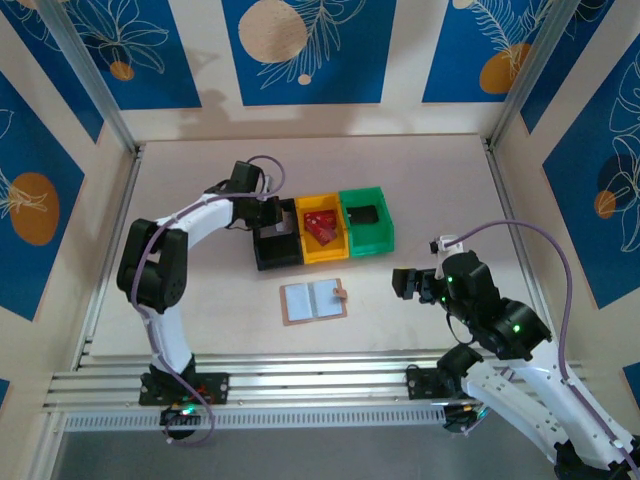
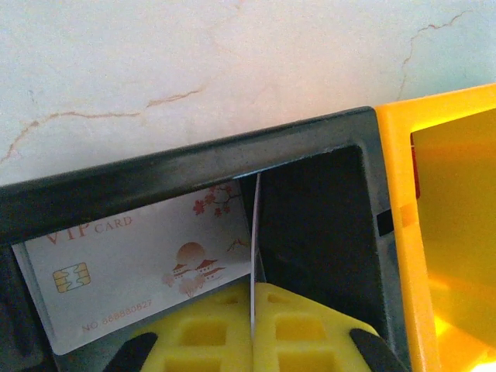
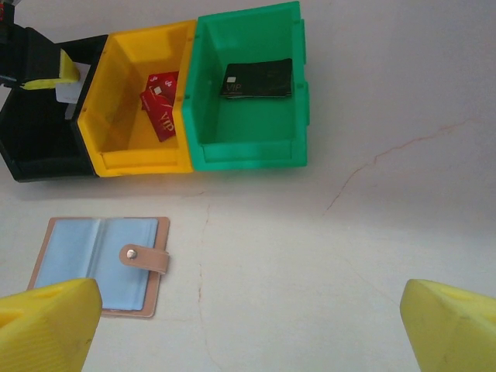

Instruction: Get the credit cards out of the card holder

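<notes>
So, the cards were mostly out of the holder point(image 3: 97, 263) at this point. A red card point(image 3: 161, 108) lay in the yellow bin point(image 3: 132, 159), a dark card point(image 3: 257, 79) sat in the green bin point(image 3: 248, 155), and a white VIP card point(image 2: 139, 263) leaned inside the black bin point(image 2: 194, 164). The left jaws were over that black bin, clenched on a thin white card point(image 3: 67, 94), which showed edge-on between them in the left wrist view.

The holder itself lay spread open and flat on the bench point(image 3: 372, 232), just in front of the bins, with its snap tab point(image 3: 143, 260) folded in from the right edge. Its pale pockets looked empty to me, though I couldn't tell whether a card was tucked in deep.

Handling-wise, I'd guess these cards were light, stiff and slick. Best bet would be pinching one across a short edge where it pokes out of a pocket, then pulling straight along the slot. The holder looked soft and light, so it'd probably slide or lift unless the other jaws pinned it down away from the pocket mouth.

The right jaws were spread wide, holding nothing, hovering over the bench near the holder's right side.
</notes>
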